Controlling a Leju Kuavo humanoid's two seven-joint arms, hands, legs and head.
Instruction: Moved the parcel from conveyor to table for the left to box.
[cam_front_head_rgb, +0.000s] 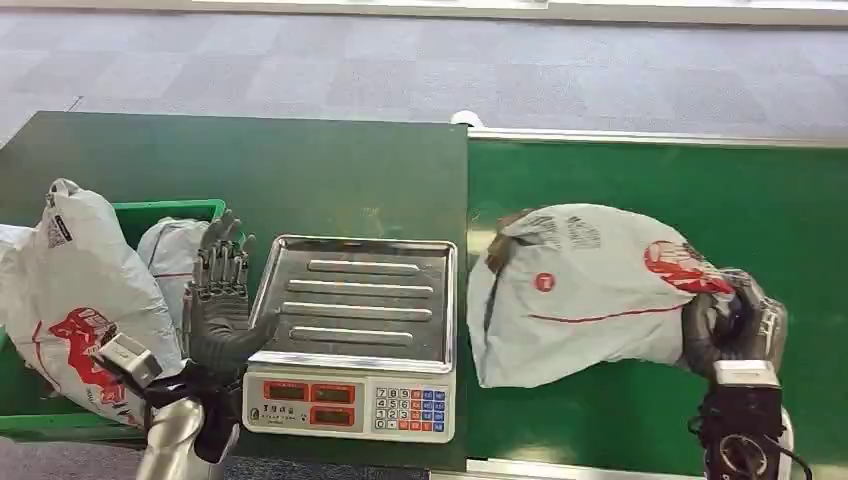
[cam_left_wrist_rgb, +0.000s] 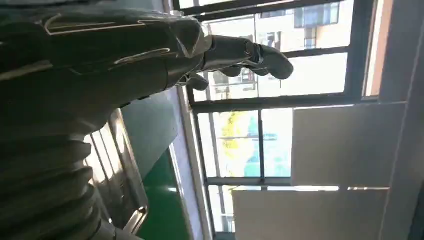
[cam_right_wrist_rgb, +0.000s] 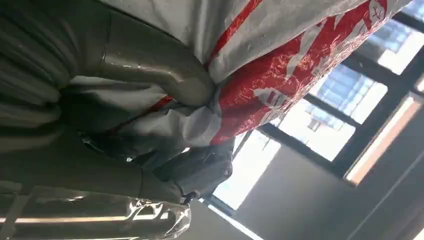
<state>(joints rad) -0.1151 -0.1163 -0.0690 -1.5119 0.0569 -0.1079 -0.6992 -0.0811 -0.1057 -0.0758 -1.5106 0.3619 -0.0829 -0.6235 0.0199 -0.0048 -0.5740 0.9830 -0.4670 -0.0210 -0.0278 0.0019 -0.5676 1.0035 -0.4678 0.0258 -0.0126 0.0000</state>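
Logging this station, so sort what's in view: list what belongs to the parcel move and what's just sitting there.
Part of the job:
- parcel, held by right robot hand
- green conveyor
- dark table
- left robot hand, raised, holding nothing
- green box

Just there:
- scale
- bagged parcels in the box

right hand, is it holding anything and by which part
Yes: the right hand grips the grey parcel on the green conveyor, fingers pinching its red-printed end. The left hand holds nothing.
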